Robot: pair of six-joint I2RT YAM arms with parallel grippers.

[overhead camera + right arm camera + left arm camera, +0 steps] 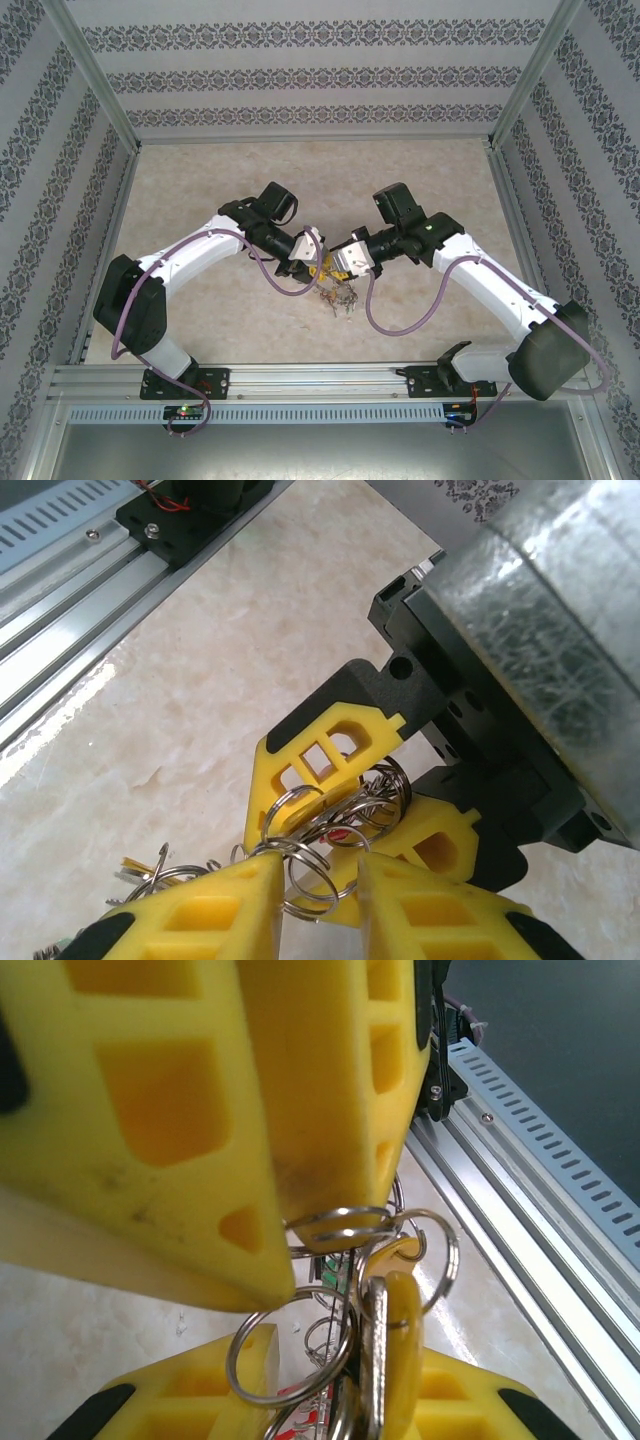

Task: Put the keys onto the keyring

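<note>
I see my left gripper (312, 252) and right gripper (343, 264) meeting nose to nose over the middle of the pale marbled table (200, 180), the key bunch (338, 298) just beneath them, toward the bases.

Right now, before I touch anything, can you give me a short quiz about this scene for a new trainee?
1. True or false: the left gripper and the right gripper meet above the table.
2. The left gripper's fingers pinch: A) a metal ring; B) a purple cable; C) nothing.
3. Which colour is the tag among the hanging keys?
Key: 1 true; 2 A; 3 yellow.
</note>
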